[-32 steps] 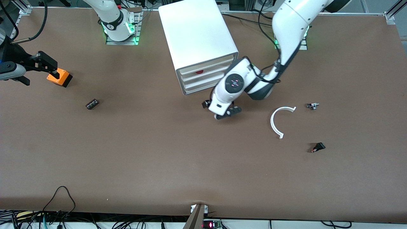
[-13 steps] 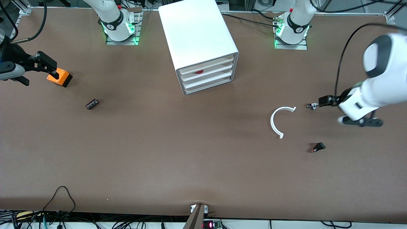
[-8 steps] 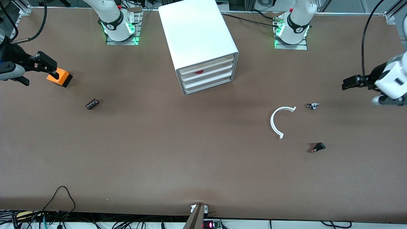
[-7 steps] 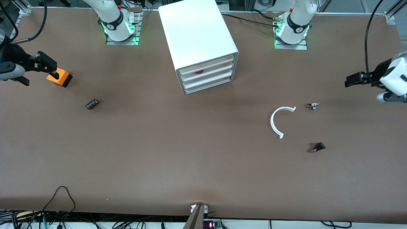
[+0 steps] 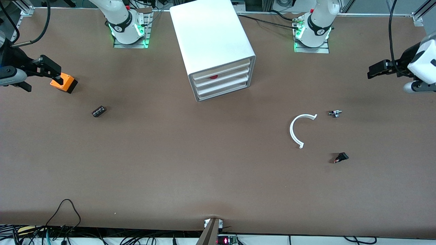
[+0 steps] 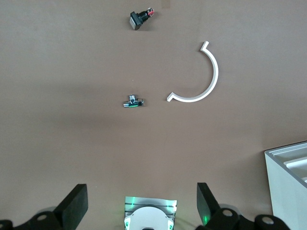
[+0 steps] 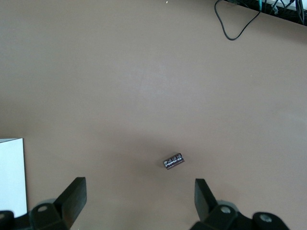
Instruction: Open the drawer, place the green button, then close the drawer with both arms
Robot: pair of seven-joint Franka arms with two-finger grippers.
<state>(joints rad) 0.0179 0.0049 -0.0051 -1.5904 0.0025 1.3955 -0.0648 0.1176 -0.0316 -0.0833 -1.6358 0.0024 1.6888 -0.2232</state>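
1. The desk (image 5: 170, 163) carries a white cabinet (image 5: 211, 37) between the arm bases. Its four drawers (image 5: 221, 83) are all pushed in.
2. Only the front view shows all the drawer fronts. We see a red item (image 5: 213, 77) in the second drawer from the top. No view tells us which drawer holds the button.
3. The left end effector (image 5: 379, 69) hangs over the left arm's end of the desk. The left wrist view shows its fingers (image 6: 79, 206) spread apart.
4. The right end effector (image 5: 51, 71) is over the orange box (image 5: 66, 83). The right wrist view shows its fingers (image 7: 72, 196) apart.
5. A white arc (image 5: 292, 131) lies beside a metal fitting (image 5: 335, 113). A black switch (image 5: 340, 157) lies nearer the front camera.
6. A black block (image 5: 98, 111) lies near the orange box.
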